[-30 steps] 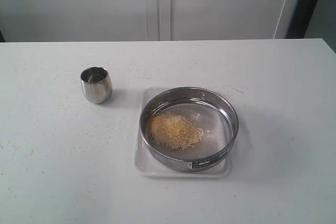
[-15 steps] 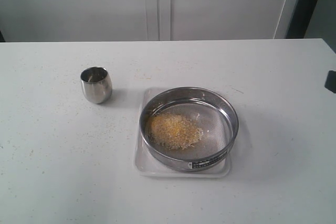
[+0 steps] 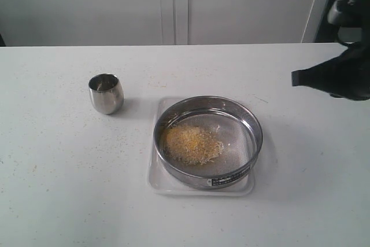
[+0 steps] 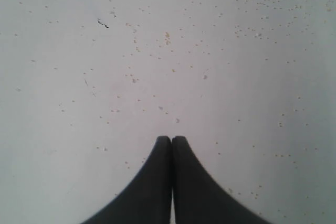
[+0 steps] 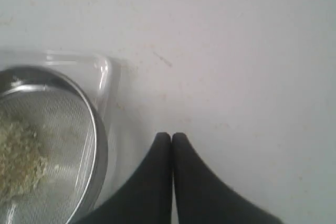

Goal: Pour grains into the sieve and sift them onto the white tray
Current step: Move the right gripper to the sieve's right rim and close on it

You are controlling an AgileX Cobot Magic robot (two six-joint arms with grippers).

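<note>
The round steel sieve [image 3: 208, 140] rests on the white tray [image 3: 157, 184] in the middle of the table. A heap of yellow grains [image 3: 191, 143] lies on its mesh, toward the left side. My right gripper [image 3: 296, 78] hangs shut and empty above the table, to the right of the sieve. The right wrist view shows the sieve [image 5: 100, 145], the tray's corner [image 5: 107, 72] and some grains [image 5: 18, 158] beside the shut right gripper [image 5: 171, 136]. My left gripper [image 4: 171, 139] is shut and empty over bare table; it is outside the exterior view.
A small steel cup [image 3: 106, 93] stands upright left of the tray. Stray granules [image 4: 168, 36] are scattered over the table under the left gripper. White cabinet doors [image 3: 173, 4] stand behind the table's far edge.
My right arm has come into the exterior view from the right edge and now reaches left toward the sieve. The sieve, tray, grains and cup have not moved.
</note>
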